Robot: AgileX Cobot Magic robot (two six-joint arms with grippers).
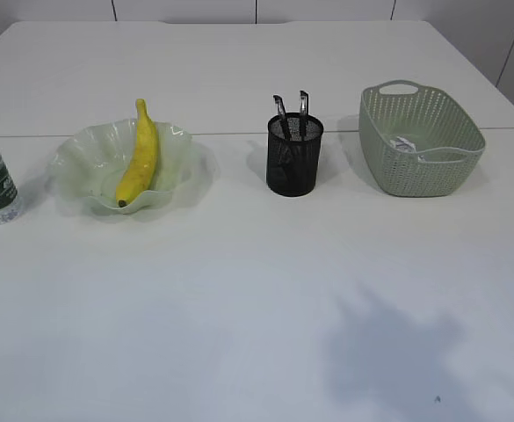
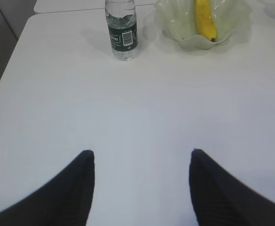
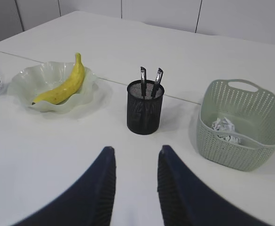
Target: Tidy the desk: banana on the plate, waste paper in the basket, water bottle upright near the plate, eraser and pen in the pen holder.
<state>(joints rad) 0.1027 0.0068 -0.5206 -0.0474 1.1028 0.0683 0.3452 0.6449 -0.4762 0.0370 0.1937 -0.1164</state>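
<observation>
We saw the banana [image 1: 141, 160] lying lengthwise in the plate [image 1: 81, 158], stem end pointing away from the jaws, dark tip toward them. It looked ripe yellow on pale green glass. The water bottle [image 2: 121, 29] stood upright just beside the plate, well ahead of the left gripper [image 2: 142, 155], whose jaws stood wide over bare table [image 2: 128, 108]. The right gripper [image 3: 135, 153] hovered with narrow, empty jaws; ahead stood the pen holder [image 3: 145, 107] with two pens [image 3: 149, 77], and ahead to their right the basket [image 3: 250, 141] holding crumpled paper [image 3: 224, 128].

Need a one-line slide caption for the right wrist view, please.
Right claw open and empty above the table, facing banana on plate, pens in pen holder, crumpled paper in basket.
</observation>
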